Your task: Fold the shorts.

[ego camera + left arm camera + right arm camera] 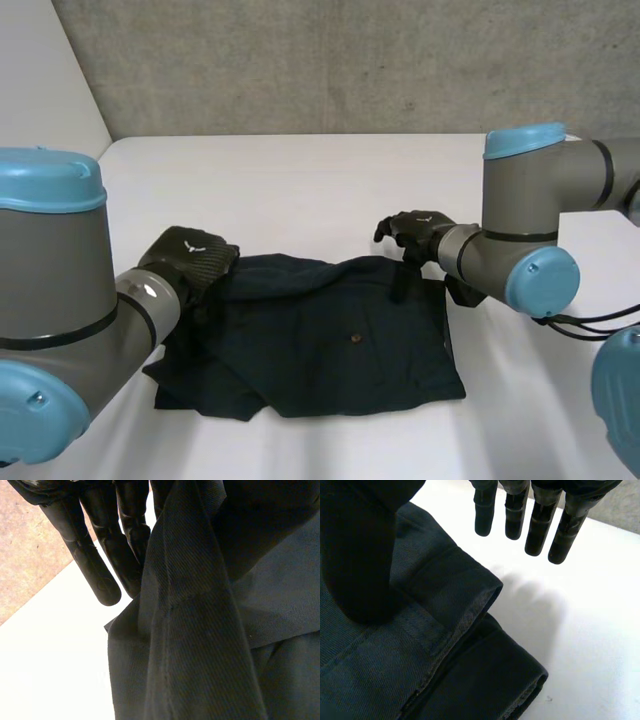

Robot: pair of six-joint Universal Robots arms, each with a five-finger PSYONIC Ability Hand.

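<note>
The dark navy shorts [330, 340] lie mostly flat in the middle of the white table [300, 180], with a small button [352, 340] showing. My left hand [190, 255] is at the shorts' far left edge. In the left wrist view a fold of the shorts [200, 630] rises up into that hand beside its fingers [100, 555], pinched there. My right hand [415, 230] hovers at the far right corner. Its fingers [535, 530] are straight over bare table, just past the hemmed corner of the shorts [420, 645], and its thumb [360, 555] is over the cloth.
A grey floor shows behind the table. A white panel is to the left of the table. White tabletop stretches behind and to the right of the shorts.
</note>
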